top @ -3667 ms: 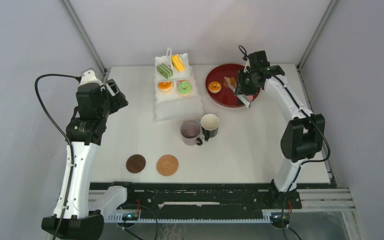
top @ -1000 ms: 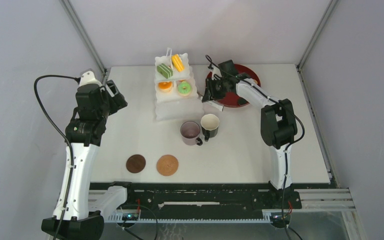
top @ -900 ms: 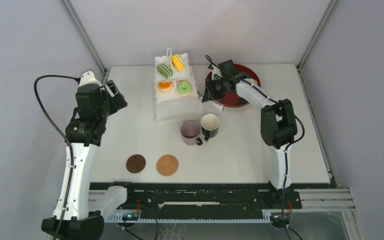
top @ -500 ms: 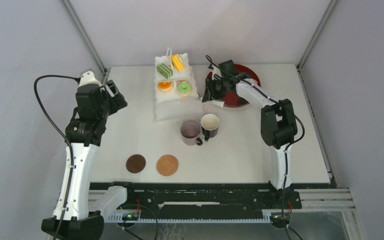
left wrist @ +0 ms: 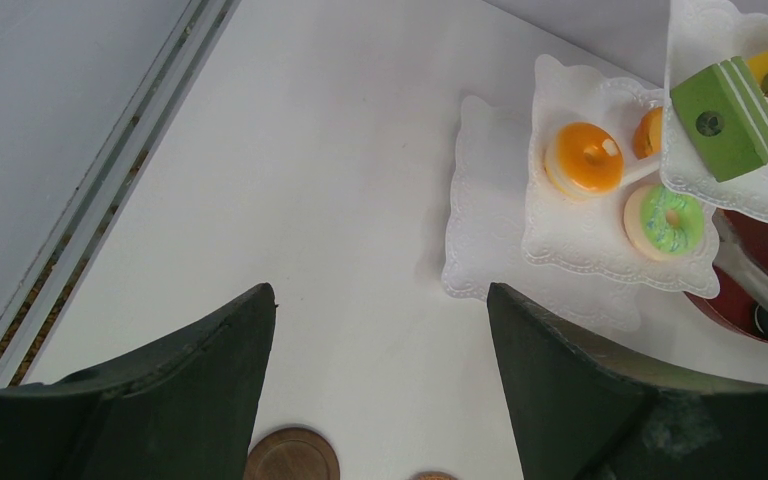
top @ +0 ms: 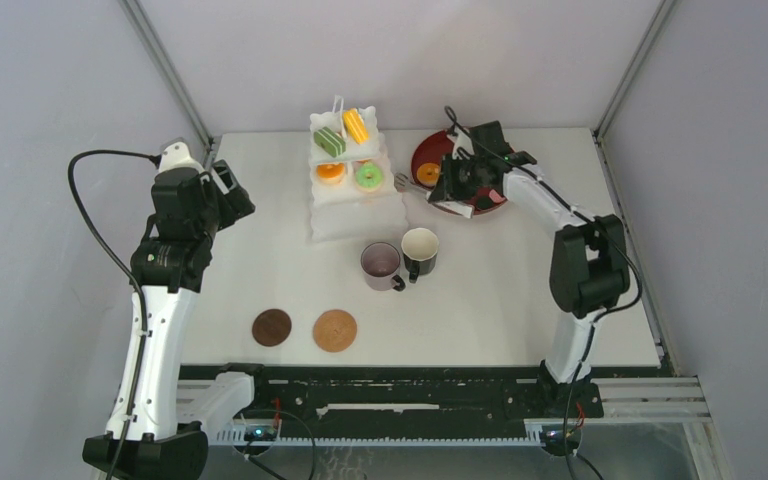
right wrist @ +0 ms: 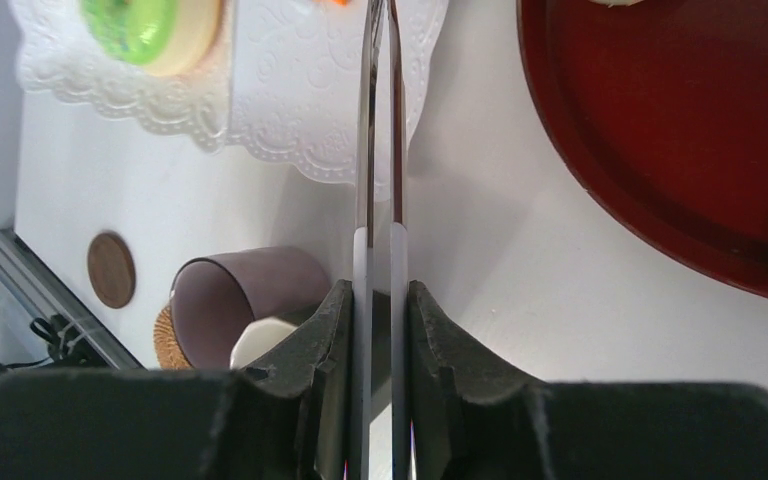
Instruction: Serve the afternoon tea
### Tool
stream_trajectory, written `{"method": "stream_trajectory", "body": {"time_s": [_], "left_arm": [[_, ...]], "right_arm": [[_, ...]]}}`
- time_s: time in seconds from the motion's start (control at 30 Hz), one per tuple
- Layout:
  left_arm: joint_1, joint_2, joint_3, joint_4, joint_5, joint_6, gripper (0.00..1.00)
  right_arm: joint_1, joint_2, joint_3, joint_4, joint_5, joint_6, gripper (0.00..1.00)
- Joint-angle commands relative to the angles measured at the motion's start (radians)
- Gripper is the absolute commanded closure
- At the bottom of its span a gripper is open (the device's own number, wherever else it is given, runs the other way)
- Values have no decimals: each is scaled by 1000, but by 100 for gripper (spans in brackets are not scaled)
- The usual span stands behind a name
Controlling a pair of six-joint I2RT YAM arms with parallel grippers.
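I have wide bare table [top: 260, 240] between the left gripper [left wrist: 380, 288] and the white stand [top: 355, 222]. On the right, the tongs [right wrist: 398, 255] clamped in the right gripper [right wrist: 380, 287] bar the gap between the stand and the red tray [top: 435, 150]. The mauve mug [top: 380, 262] and black mug [top: 420, 248], side by side, crowd the stand's near side.

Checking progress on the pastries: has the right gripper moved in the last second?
Yes. The right gripper, shut on the tongs, has drawn back from the white stand toward the red tray.
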Motion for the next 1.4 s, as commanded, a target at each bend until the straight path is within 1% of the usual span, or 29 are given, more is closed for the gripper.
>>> {"method": "stream_trajectory", "body": {"time_s": [0.0,0.07,0.1,0.23,0.3,0.4,0.47,0.63,0.8,1.03,1.23,1.37], "left_arm": [[-2,-4,11,25,9,0,18],[-1,-5,11,25,11,1,18],[-2,-6,11,25,12,1,18],[-1,-4,8,30,21,-2,18],[-2,-3,6,33,28,-4,18],[-1,1,6,37,35,-4,18],[-2,0,5,37,31,-4,18],[-1,5,5,37,27,-1,18],[-1,10,5,37,24,-3,18],[-2,17,3,40,25,-2,18],[-1,21,3,39,20,-2,18],[-2,23,5,41,20,-1,18]], "right_arm": [[-42,-138,-45,102,-40,41,84],[-62,-178,-62,75,40,44,84],[-72,-195,-68,52,105,50,84],[-108,-243,-88,-49,415,88,83],[-130,-250,-109,-57,477,100,83],[-169,-233,-114,-74,525,116,83],[-178,-219,-108,-86,559,124,82],[-200,-163,-91,-91,560,147,73],[-204,-141,-89,-74,529,160,67],[-206,-119,-85,-61,510,168,63],[-206,-105,-83,-45,493,167,57],[-206,-90,-72,-48,483,168,55]]}}
